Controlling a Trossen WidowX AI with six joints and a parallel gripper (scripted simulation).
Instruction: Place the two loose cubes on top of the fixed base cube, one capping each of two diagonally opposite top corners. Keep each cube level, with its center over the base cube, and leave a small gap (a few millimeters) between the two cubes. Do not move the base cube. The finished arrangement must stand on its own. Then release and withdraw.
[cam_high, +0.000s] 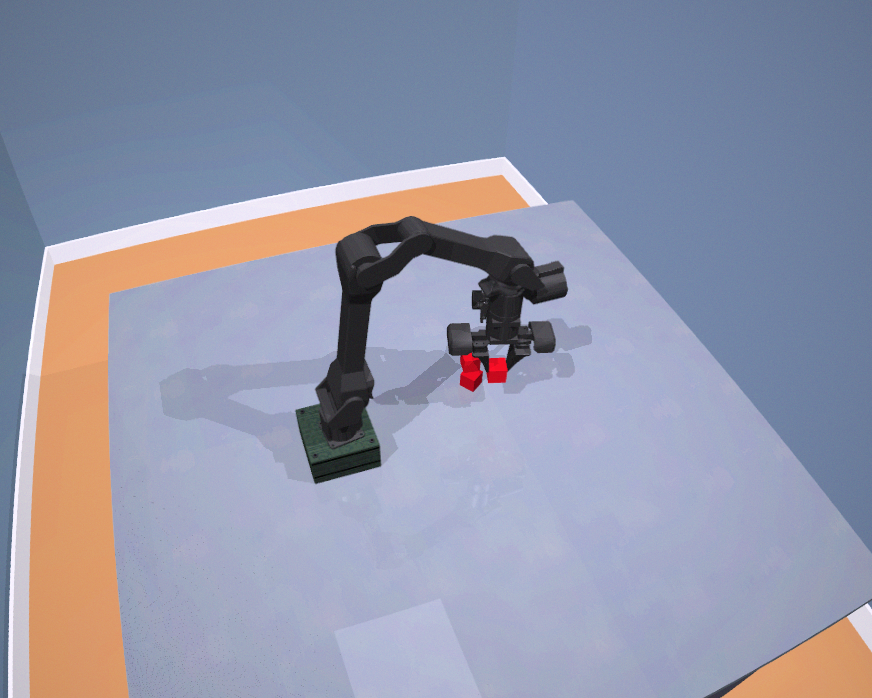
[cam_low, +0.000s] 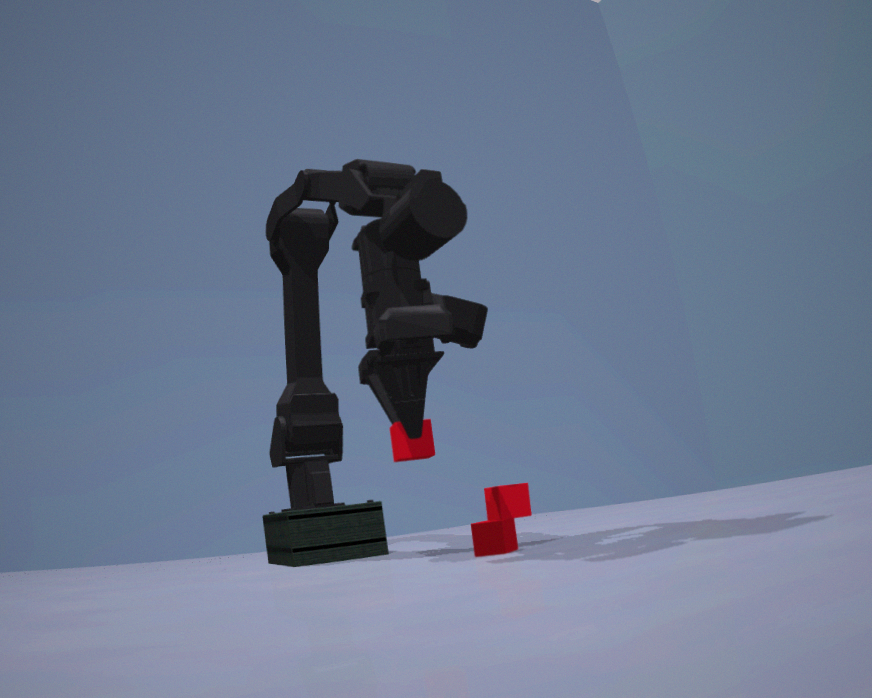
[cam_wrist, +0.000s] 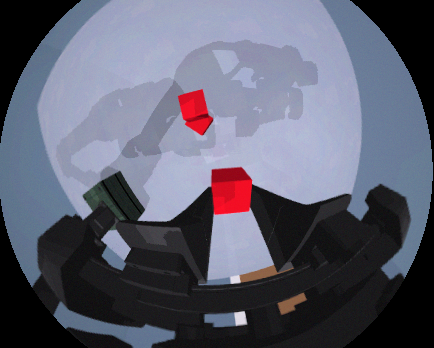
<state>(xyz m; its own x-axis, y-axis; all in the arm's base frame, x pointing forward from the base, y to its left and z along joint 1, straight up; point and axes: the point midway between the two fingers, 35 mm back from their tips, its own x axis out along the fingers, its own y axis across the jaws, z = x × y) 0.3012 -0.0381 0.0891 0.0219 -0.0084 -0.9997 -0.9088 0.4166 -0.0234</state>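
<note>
Now carrying the second loose cube (cam_high: 497, 372) (cam_low: 401, 446) (cam_wrist: 231, 196) above the worktop (cam_high: 618, 473) (cam_low: 436, 625) (cam_wrist: 265, 165), gripped between the partly open fingers of the gripper (cam_high: 499, 363) (cam_low: 413, 434) (cam_wrist: 230, 189). Already atop the base cube (cam_high: 471, 381) (cam_low: 493, 537) (cam_wrist: 201, 125), overhanging: the first cube (cam_high: 469, 361) (cam_low: 509, 500) (cam_wrist: 192, 104). Next, probably: align over the opposite corner, keep level, lower gently without nudging either cube, leave a slight gap, then release.

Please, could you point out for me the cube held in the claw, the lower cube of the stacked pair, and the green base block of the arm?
Held cube (cam_high: 497, 371) (cam_low: 404, 447) (cam_wrist: 232, 195): all views, side face.
Lower cube (cam_low: 493, 538): exterior view, front face.
Green base block (cam_low: 334, 534): exterior view, long side.
</note>
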